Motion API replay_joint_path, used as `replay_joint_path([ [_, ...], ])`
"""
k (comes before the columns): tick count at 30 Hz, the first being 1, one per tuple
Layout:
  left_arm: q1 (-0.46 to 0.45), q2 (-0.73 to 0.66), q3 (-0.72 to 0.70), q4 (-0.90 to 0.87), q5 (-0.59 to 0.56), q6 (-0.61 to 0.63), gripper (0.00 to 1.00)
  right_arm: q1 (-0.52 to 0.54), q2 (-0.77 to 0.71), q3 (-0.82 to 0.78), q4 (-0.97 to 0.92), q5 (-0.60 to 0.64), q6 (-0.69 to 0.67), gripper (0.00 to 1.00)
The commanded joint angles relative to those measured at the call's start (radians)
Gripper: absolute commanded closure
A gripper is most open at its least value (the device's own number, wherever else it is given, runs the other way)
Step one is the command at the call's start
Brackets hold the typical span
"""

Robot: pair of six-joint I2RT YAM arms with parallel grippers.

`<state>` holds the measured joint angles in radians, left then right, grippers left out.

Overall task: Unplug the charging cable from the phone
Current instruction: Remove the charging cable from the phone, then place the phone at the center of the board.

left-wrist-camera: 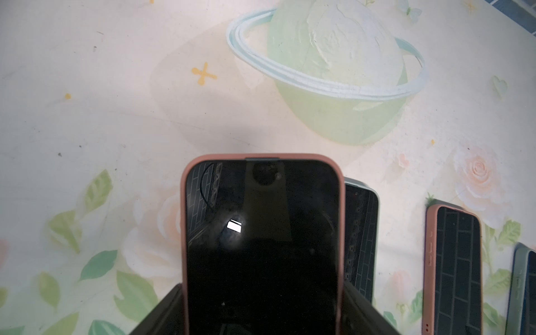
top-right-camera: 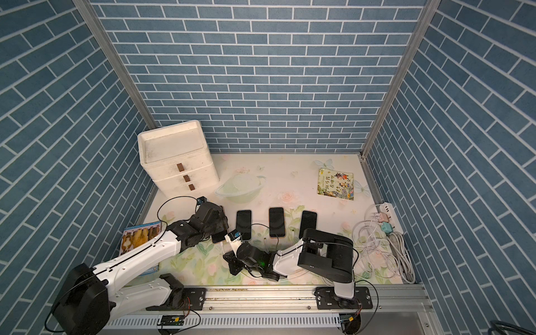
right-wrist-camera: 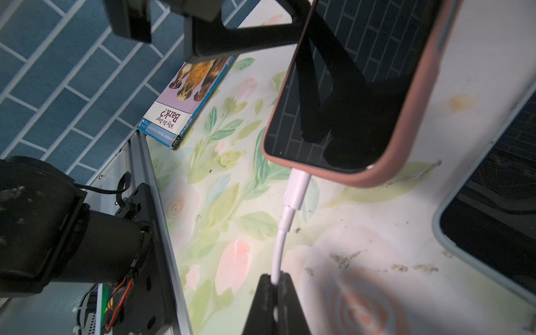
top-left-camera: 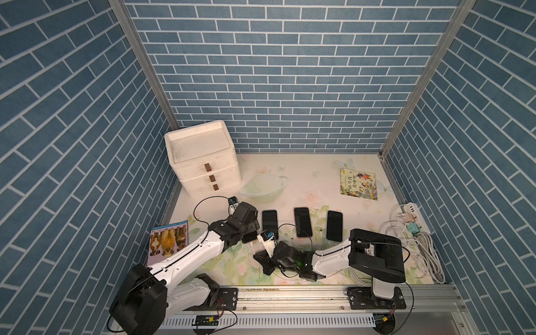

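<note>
A pink-cased phone (right-wrist-camera: 362,95) is lifted off the floral bench (top-left-camera: 304,174) near its front left, grasped across its sides by the left tool (left-wrist-camera: 261,319), probably to brace it against the pull. The right tool (right-wrist-camera: 275,293) is clenched on the white charging cable (right-wrist-camera: 280,249) a little behind the plug (right-wrist-camera: 297,188), which is not yet out of the phone's lower edge. Only the right wrist view shows that seated plug and the pinch up close; in the top left view the plug looks small. The left wrist view adds 3 more phones lying flat beside, and shows no cable
</note>
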<state>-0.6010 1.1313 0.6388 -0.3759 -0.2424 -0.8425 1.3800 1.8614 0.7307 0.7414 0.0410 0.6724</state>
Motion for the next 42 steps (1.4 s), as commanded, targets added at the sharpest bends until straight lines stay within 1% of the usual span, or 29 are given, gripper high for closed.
replay_joint_path([
  [1,-0.003,-0.039,0.050,0.055,-0.069,-0.013,1.00,0.007,0.015,0.010,0.007,0.006,-0.020,1.00],
  [5,-0.004,-0.078,0.048,0.086,-0.113,-0.041,1.00,0.011,0.018,0.009,0.006,0.007,-0.026,1.00],
  [8,-0.004,-0.103,0.041,0.115,-0.125,-0.050,1.00,0.012,0.020,0.010,0.002,0.009,-0.028,1.00],
  [11,-0.004,-0.081,0.060,0.081,-0.143,-0.043,1.00,0.011,0.027,0.022,-0.017,0.010,-0.028,1.00],
  [12,-0.004,-0.068,0.066,0.062,-0.150,-0.037,1.00,0.011,0.029,0.026,-0.023,0.010,-0.028,0.98],
  [14,-0.005,-0.048,0.066,0.028,-0.168,-0.027,1.00,0.014,0.031,0.028,-0.031,0.008,-0.029,0.79],
  [16,-0.003,-0.027,0.055,0.000,-0.186,-0.015,1.00,0.016,0.019,0.019,-0.033,0.012,-0.033,0.65],
  [19,-0.003,0.019,0.047,-0.052,-0.216,0.002,1.00,0.015,-0.032,-0.025,-0.034,0.040,-0.032,0.48],
  [22,-0.003,0.072,0.029,-0.070,-0.238,0.018,1.00,0.006,-0.139,-0.092,-0.033,0.098,-0.022,0.30],
  [24,-0.003,0.117,0.022,-0.065,-0.243,0.028,1.00,-0.001,-0.227,-0.120,-0.087,0.156,-0.012,0.25],
  [27,-0.005,0.193,0.022,-0.051,-0.241,0.036,1.00,-0.010,-0.358,-0.151,-0.192,0.278,0.015,0.22],
  [31,-0.003,0.274,0.018,0.010,-0.223,0.059,1.00,-0.048,-0.525,-0.211,-0.296,0.355,0.063,0.21],
  [37,-0.004,0.341,0.017,0.049,-0.210,0.075,1.00,-0.087,-0.691,-0.286,-0.354,0.390,0.084,0.21],
  [41,-0.003,0.361,-0.001,0.069,-0.186,0.077,1.00,-0.106,-0.757,-0.313,-0.386,0.402,0.092,0.20],
  [42,-0.004,0.362,-0.005,0.074,-0.179,0.078,0.91,-0.109,-0.769,-0.315,-0.396,0.401,0.092,0.20],
])
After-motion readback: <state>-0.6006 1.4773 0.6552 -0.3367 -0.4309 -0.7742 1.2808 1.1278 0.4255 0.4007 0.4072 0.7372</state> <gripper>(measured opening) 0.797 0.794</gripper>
